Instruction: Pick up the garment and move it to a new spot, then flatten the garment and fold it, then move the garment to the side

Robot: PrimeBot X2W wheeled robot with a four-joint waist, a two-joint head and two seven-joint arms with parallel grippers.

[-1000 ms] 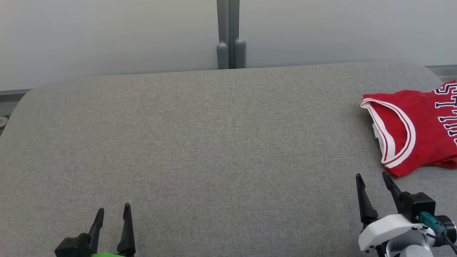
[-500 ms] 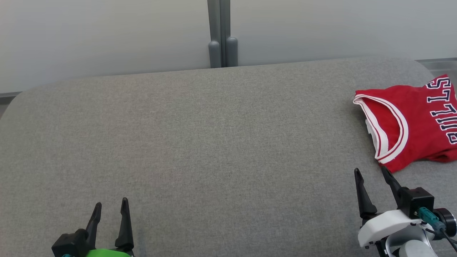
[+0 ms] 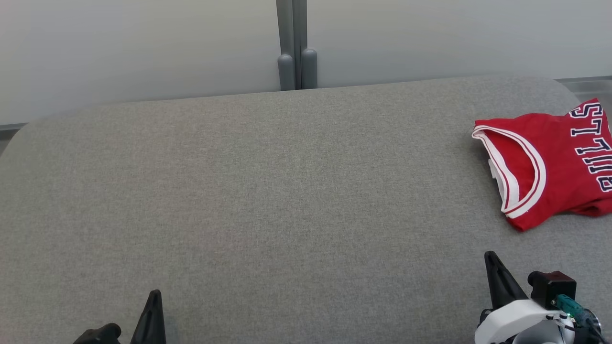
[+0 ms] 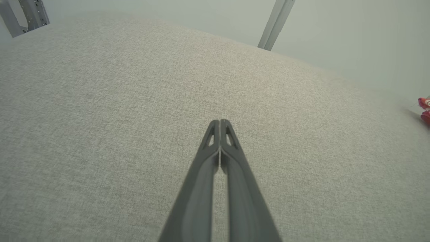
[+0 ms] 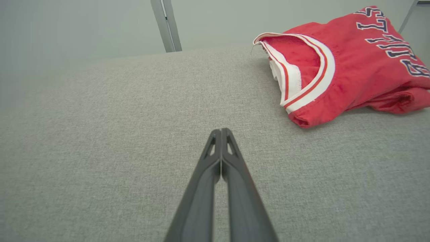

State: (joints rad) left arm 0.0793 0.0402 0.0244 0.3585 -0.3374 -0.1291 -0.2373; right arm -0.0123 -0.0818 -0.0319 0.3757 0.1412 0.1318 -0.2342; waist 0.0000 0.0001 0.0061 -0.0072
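wide grey fabric-covered surface (image 3: 267, 191) spans head view; red fabric jersey (image 3: 559, 162), white-and-red trim, dark lettering, lies on it at 3 o'clock edge, untouched; right gripper (image 3: 491, 258) at 5 o'clock, near jersey corner, fingers pressed together, empty; left gripper (image 3: 154, 295) at 7 o'clock, fingers together, empty, well apart from jersey

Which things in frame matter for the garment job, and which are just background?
Job: red jersey, lying far right; left gripper, shut, empty; right gripper, shut, empty.
Background: grey padded table; grey post behind it; pale wall.
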